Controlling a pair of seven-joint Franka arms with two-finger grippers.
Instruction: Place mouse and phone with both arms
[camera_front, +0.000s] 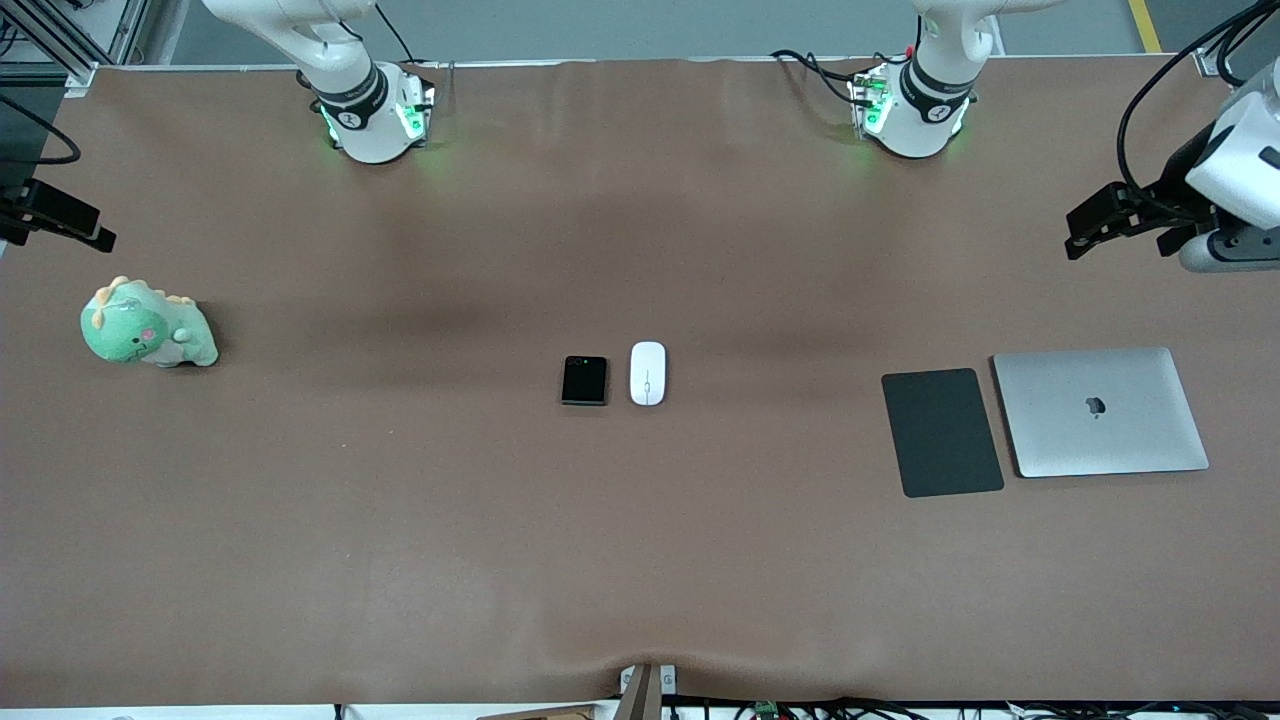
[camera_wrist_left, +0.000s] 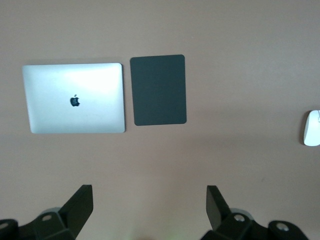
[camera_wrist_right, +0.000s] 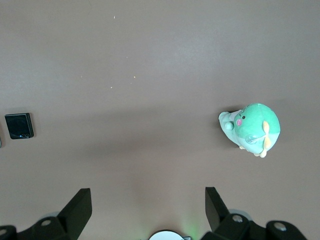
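A small black phone (camera_front: 584, 380) and a white oval mouse (camera_front: 648, 373) lie side by side at the middle of the brown table, the mouse toward the left arm's end. My left gripper (camera_front: 1078, 232) hangs open and empty over bare table at the left arm's end. In its wrist view (camera_wrist_left: 149, 200) the mouse (camera_wrist_left: 312, 128) shows at the frame's edge. Open and empty too, my right gripper (camera_front: 95, 232) is over bare table at the right arm's end. Its wrist view (camera_wrist_right: 148, 202) shows the phone (camera_wrist_right: 19, 125) far off.
A dark grey mouse pad (camera_front: 941, 431) and a closed silver laptop (camera_front: 1100, 411) lie together toward the left arm's end. A green plush dinosaur (camera_front: 147, 324) sits toward the right arm's end. The brown table (camera_front: 640, 560) stretches wide around the phone and mouse.
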